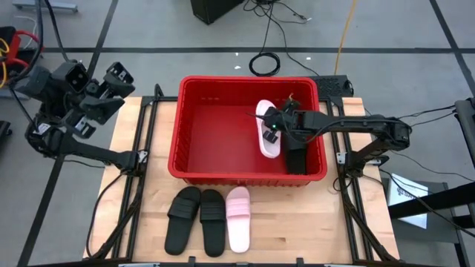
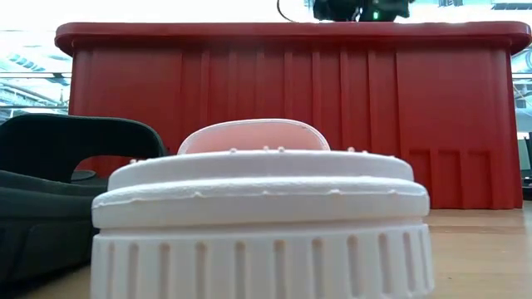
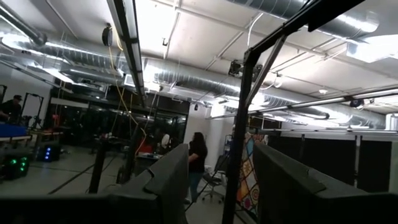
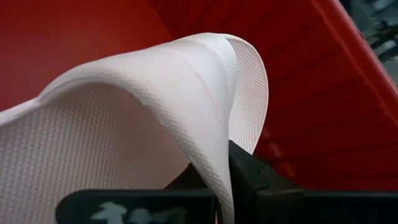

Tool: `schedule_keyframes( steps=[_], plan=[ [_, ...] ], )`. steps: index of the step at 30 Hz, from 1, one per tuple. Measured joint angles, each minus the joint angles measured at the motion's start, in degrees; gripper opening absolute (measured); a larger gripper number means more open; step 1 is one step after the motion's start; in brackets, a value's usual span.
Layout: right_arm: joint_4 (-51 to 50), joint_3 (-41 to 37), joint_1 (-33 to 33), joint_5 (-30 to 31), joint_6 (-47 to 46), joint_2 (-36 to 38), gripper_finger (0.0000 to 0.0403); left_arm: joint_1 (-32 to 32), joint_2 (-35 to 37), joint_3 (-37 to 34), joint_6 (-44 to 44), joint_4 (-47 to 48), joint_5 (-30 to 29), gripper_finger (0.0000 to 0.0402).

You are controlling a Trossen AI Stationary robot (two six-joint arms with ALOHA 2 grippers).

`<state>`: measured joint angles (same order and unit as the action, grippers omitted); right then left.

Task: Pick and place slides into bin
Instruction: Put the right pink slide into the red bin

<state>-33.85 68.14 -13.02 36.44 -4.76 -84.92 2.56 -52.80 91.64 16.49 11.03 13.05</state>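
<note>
Hand, right (image 1: 276,126) | clamps pale slide (image 1: 267,139) | seemingly above bin (image 1: 194,87)

A wooden table (image 1: 312,215) stands on a grey floor (image 1: 148,30) crossed by dark lines. A coiled black cable (image 1: 265,64) lies on the floor beyond the table. In the room, a person (image 3: 197,162) stands under ceiling ducts (image 3: 205,78), near a chair (image 3: 214,183).

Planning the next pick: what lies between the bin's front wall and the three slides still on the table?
Nothing: in the high view, bare wooden tabletop separates the bin from the two black slides and the pink slide.
</note>
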Motion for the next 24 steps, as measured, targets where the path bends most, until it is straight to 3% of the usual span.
schedule_keyframes(
  steps=[6,24],
  plan=[
    [3.5,-4.8,-2.6,0.2,1.2,-0.1,0.0004,1.1,0.0,0.0,0.1,0.0,0.0,0.0186],
    [11.6,-5.0,-9.1,-4.4,12.5,-5.3,0.0004,1.7,-0.1,0.0,0.5,-0.2,-0.9,0.0186]
  ],
)
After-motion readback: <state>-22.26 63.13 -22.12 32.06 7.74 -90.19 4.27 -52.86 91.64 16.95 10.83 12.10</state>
